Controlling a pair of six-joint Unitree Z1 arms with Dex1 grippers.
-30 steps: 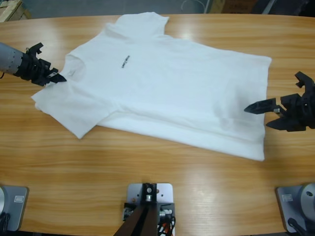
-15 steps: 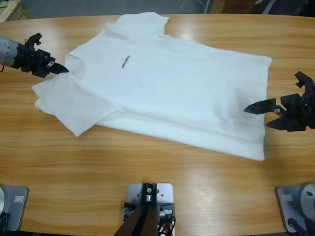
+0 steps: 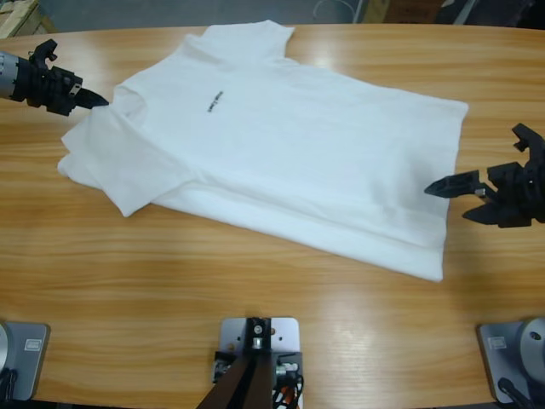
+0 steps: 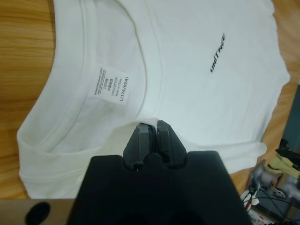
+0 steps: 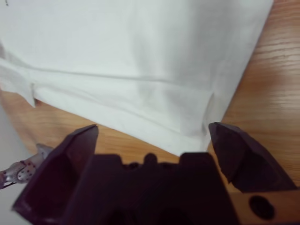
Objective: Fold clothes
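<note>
Starting at the left edge of the high view, the left gripper (image 3: 85, 99) has its jaws pinched together on the shirt (image 3: 281, 145), right by the collar (image 4: 70, 101). The left wrist view shows it best: both jaws squeezed tight with a bit of white fabric nipped between them, just under the neck label (image 4: 110, 85).

The shirt itself lies spread out flat on the tabletop (image 3: 255, 281), chest up, neck end toward the left and hem toward the right, sitting at a slight diagonal. One sleeve (image 3: 115, 166) lies crumpled near the left gripper, the other sleeve (image 3: 247, 38) points at the far edge of the tabletop. The small black print (image 3: 215, 104) on the chest is in plain view.

Over on the right, the right gripper (image 3: 477, 194) has its jaws wide apart and nothing between them. It sits just beside the hem (image 5: 154, 133), and its wrist view looks straight at that hem corner.
</note>
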